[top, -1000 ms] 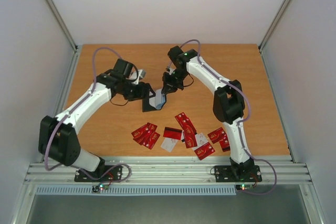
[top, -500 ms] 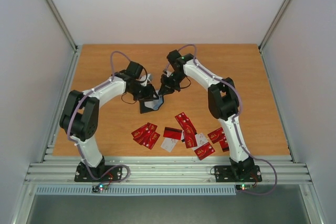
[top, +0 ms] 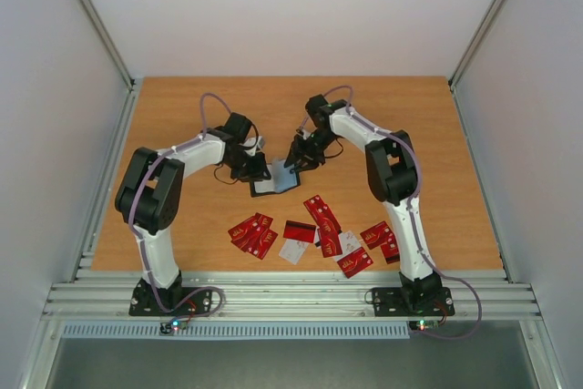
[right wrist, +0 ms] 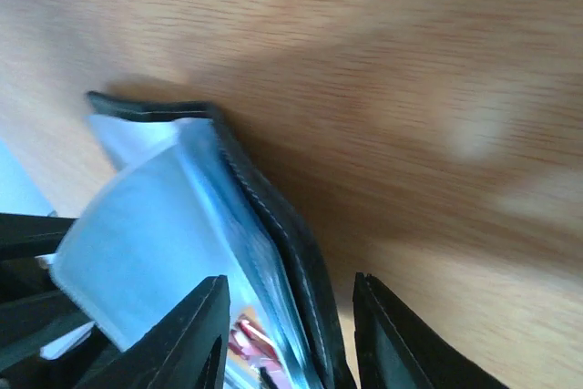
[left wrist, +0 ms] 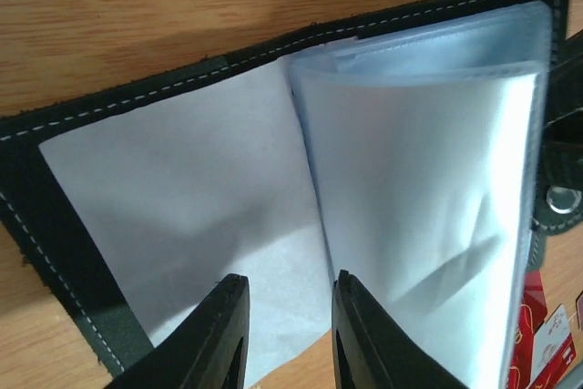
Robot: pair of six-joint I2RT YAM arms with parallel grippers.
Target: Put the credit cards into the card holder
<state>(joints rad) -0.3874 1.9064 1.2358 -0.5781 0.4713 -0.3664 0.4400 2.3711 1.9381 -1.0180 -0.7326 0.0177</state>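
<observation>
Left wrist: my left hand (left wrist: 287, 293), narrowly parted over the card holder (left wrist: 182, 198) — grip uncertain; a slip could let it close.

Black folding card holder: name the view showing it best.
Left wrist: the black folding card holder fills the frame, open, clear pockets showing. Right wrist catches one edge; top external shows it small.

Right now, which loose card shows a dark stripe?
The red card in the middle of the spread, just beyond the left white card; the others show no dark band.
</observation>
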